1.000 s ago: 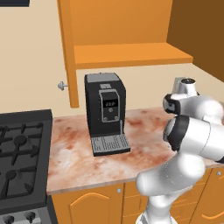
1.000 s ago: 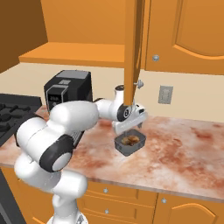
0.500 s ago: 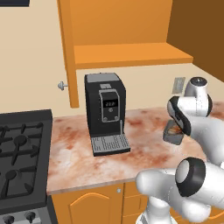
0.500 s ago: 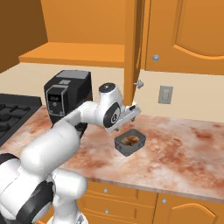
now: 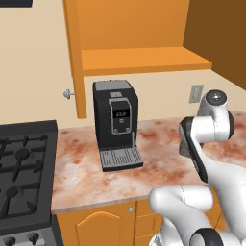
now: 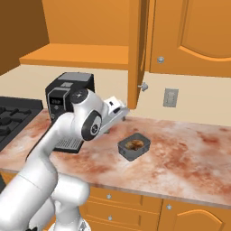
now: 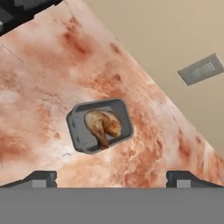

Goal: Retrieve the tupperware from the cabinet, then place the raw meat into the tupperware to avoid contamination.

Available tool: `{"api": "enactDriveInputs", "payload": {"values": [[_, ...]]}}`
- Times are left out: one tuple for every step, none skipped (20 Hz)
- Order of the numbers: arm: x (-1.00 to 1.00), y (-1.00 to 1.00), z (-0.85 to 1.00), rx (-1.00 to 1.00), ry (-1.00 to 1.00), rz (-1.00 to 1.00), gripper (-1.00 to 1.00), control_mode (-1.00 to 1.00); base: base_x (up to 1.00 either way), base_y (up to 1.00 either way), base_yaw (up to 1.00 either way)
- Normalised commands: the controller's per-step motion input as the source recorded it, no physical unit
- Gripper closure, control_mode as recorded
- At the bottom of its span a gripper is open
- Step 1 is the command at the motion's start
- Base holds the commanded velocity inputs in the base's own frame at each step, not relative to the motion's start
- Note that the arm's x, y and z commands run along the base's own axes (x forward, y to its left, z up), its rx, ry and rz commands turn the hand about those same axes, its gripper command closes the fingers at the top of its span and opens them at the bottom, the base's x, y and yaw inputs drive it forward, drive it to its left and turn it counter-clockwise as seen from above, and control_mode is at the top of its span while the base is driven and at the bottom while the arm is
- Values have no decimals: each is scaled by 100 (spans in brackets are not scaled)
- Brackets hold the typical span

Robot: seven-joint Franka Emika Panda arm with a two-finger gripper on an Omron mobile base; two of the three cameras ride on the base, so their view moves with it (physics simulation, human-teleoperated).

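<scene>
The tupperware [image 6: 134, 147] is a small dark grey box standing on the marble counter [image 6: 189, 149], and it lies to the right of the hand [image 7: 99, 126]. Inside it rests the raw meat [image 6: 133, 144], a tan-brown drumstick [image 7: 103, 124]. My gripper [image 6: 120, 115] hovers above and to the left of the box, apart from it. Its fingertips [image 7: 41, 177] stand wide apart with nothing between them, so the gripper [image 7: 114, 178] is open. The cabinet [image 6: 136, 45] is above, its door swung open and its orange shelf [image 5: 144, 60] bare.
A tall black coffee machine [image 5: 115, 122] stands on the counter left of the box [image 6: 67, 90]. The stove [image 5: 24, 168] sits at the far left. A wall outlet [image 6: 170, 97] is behind the box. My own arm [image 5: 206, 139] reaches in from the front.
The gripper has drawn back from right above the tupperware, moving left and a little up. The meat stays in the box.
</scene>
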Motion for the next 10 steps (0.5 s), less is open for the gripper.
{"api": "enactDriveInputs", "payload": {"values": [[-47,40,53,-9,-13,0,-100,-100,0,0,0],[-46,42,54,-10,-12,0,-100,-100,0,0,0],[-45,46,56,-11,-11,0,-100,-100,0,0,0],[-43,49,56,-11,-10,0,-100,-100,0,0,0],[-42,51,58,-12,-10,0,-100,-100,0,0,0],[-39,52,60,-12,-10,0,-100,-100,0,0,0],[-39,54,61,-12,-9,0,-100,-100,0,0,0],[-38,56,62,-12,-9,0,-100,-100,0,0,0],[-36,56,62,-12,-8,0,-100,-100,0,0,0],[-38,54,63,-11,-9,0,-100,-100,0,0,0]]}}
